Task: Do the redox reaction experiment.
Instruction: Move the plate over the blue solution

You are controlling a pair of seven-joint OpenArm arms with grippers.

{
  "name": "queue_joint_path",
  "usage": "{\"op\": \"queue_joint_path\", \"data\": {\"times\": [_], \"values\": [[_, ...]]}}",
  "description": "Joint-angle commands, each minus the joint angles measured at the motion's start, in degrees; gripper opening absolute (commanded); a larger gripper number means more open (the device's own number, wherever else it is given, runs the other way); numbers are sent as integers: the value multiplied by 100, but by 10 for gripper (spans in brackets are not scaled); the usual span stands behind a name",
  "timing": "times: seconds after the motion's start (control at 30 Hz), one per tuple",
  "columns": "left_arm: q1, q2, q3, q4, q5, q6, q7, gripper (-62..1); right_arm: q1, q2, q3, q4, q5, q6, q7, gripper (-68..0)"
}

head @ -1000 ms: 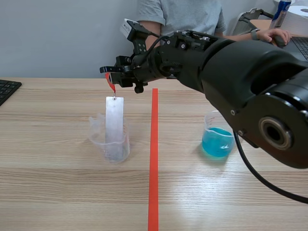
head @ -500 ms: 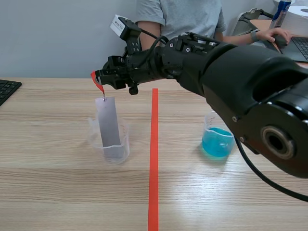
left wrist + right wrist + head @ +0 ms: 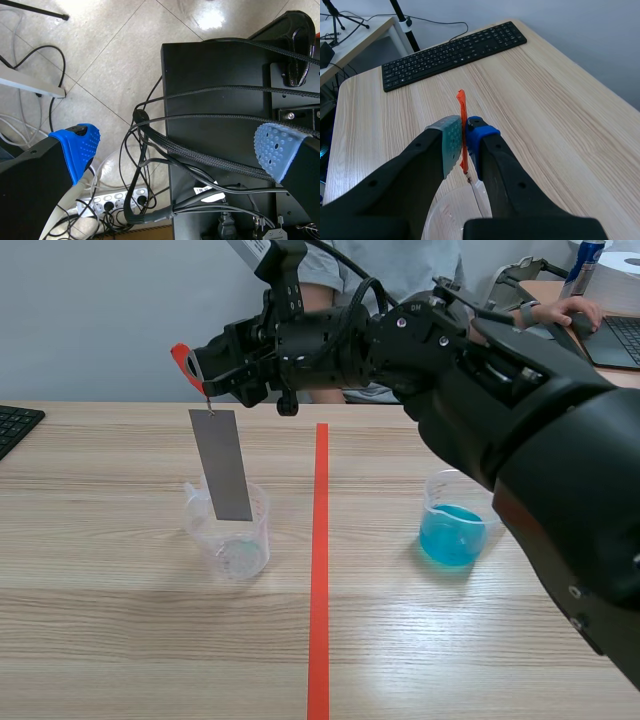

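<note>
- my right gripper [image 3: 196, 368] is clenched on a red tab [image 3: 181, 358], raised above the left part of the table [image 3: 120, 640].
- a grey metal strip [image 3: 222, 465] hangs from the tab, tilted slightly. its lower end overlaps the mouth of a clear beaker [image 3: 228, 535]; i cannot tell whether it dips inside.
- a second beaker with blue liquid [image 3: 452, 530] stands well apart, on the other side of the red tape line [image 3: 320, 570].
- right wrist view only: the tab is pressed between my two pads, with the strip and beaker rim just under my fingers and a black keyboard [image 3: 452, 47] ahead.
- scene view only: the strip's full length, the blue beaker, and a person [image 3: 390, 265] seated across the table.
- left wrist view only: my left gripper [image 3: 177, 150] is released, its fingers wide apart and holding nothing, over a floor with cables [image 3: 145, 165] and a black cabinet [image 3: 215, 65].
</note>
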Motion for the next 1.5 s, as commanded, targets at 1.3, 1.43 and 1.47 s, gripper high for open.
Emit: {"op": "queue_joint_path", "data": {"times": [1.3, 1.43, 1.47], "values": [[61, -17, -2, 87, -61, -9, -79, -394, -2590, 2214, 2376, 4747, -496, 90, 361, -660], [61, -17, -2, 87, -61, -11, -79, -469, -2721, 2680, 2778, 4747, -149, 90, 404, -660], [61, -17, -2, 87, -61, -11, -79, -484, -2756, 2791, 2868, 4747, -83, 90, 424, -660]]}}
